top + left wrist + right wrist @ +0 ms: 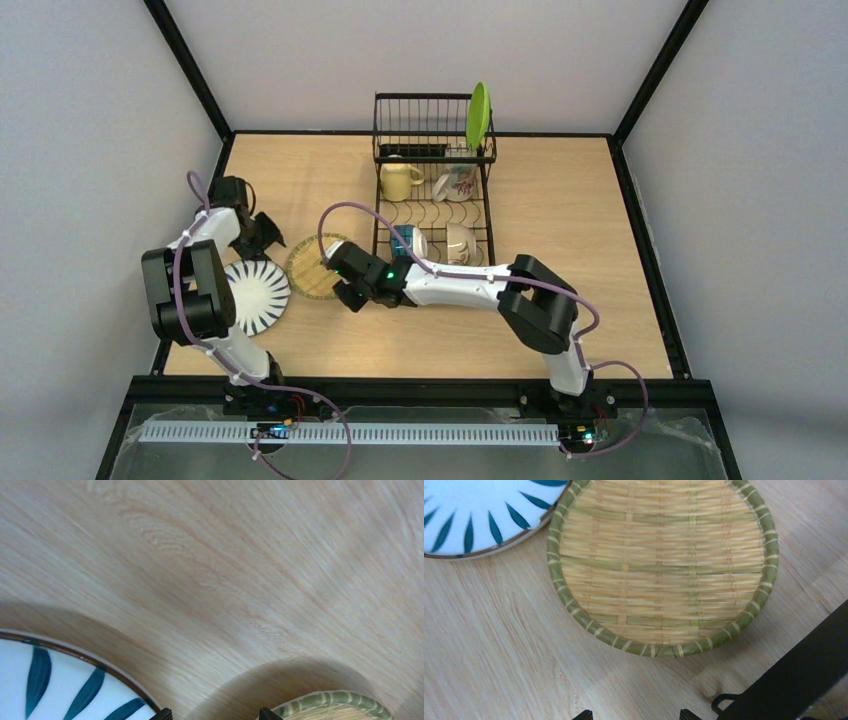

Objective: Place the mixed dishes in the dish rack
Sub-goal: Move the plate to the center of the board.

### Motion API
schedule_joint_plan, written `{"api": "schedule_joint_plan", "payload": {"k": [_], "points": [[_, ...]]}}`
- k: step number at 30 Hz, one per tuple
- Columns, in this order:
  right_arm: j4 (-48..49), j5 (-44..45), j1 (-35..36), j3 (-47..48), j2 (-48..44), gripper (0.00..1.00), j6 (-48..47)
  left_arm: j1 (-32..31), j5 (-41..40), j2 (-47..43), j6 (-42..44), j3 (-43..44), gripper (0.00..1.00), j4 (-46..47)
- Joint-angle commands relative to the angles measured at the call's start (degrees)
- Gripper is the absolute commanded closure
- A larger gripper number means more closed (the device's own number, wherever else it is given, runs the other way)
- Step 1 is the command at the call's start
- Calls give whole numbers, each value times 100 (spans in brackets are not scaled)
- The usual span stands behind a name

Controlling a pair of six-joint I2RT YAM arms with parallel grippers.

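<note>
The black wire dish rack stands at the back middle. In it are a lime green plate upright, a pale yellow mug, a patterned white cup, a blue-outside bowl and a white bowl. Left of the rack, the tan woven-look plate and the teal-striped white plate lie flat on the table. My right gripper hovers open at the woven plate's near edge, holding nothing. My left gripper is open and empty above bare wood between the two plates.
The rack's black corner sits close to the right of my right gripper. The woven plate's rim shows by my left gripper's right fingertip. A black frame borders the wooden table, with grey walls behind.
</note>
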Motion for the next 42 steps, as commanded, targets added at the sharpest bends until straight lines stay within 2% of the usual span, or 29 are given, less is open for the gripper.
{"api": "schedule_joint_plan", "payload": {"k": [1, 28, 42], "points": [[-364, 45, 18, 330, 307, 2, -149, 20, 222, 114, -24, 207, 1, 206], [-701, -52, 2, 1463, 1503, 2, -160, 32, 489, 412, -32, 583, 1, 148], [-678, -197, -324, 2105, 1881, 2, -172, 32, 793, 705, 128, 665, 1, 181]]}}
